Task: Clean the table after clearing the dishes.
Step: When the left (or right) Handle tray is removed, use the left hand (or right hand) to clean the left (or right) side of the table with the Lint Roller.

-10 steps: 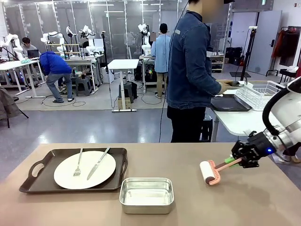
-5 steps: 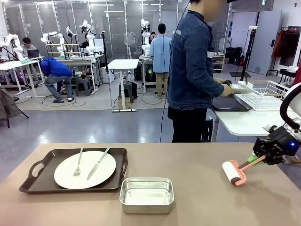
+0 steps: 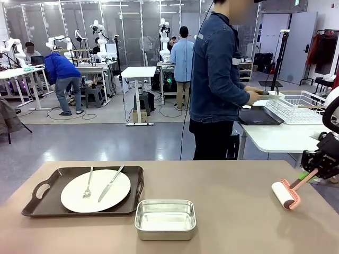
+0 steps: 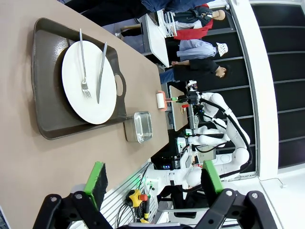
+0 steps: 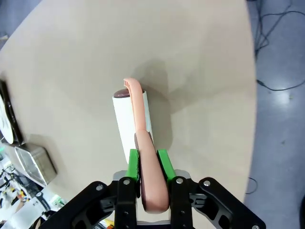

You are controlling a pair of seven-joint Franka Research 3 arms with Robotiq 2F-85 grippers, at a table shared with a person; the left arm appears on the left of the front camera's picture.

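Where your left arm hangs by the left end of the bench [image 3: 222,180], the left pincer [image 4: 155,177] stands wide, its green pads [image 4: 98,177] well apart and gripping nothing. Beyond it, in the left wrist view, you look along the bench top toward the other arm.

Near the bench's back left corner lies the dark brown tray [image 3: 135,182], flat, with handle cut-outs at its short ends. On the tray sits one round white plate [image 3: 74,197]. On the plate a fork [image 3: 88,185] lies left of a knife [image 3: 110,183], tines and blade toward your side, handles slanting away, the two close but apart.

Just beside the tray's front right corner you have a small rectangular steel pan [image 3: 165,233], at about the middle of the bench.

Past the far edge a person [image 3: 214,79] in a denim jacket stands turned to the right, hands [image 3: 254,97] over a smaller white bench [image 3: 275,138]. It carries a wire rack [image 3: 294,108] and a dark flat thing that looks like a second tray [image 3: 259,117].

At the far right, your right pincer [image 3: 310,173] is clamped on the pink handle of a lint roller [image 3: 286,194]. In the right wrist view its green pads [image 5: 134,164] press that handle from both sides. The roller's white drum sits low at the bench top, close to the right edge and well apart from the pan. Whether it touches the top I cannot tell.
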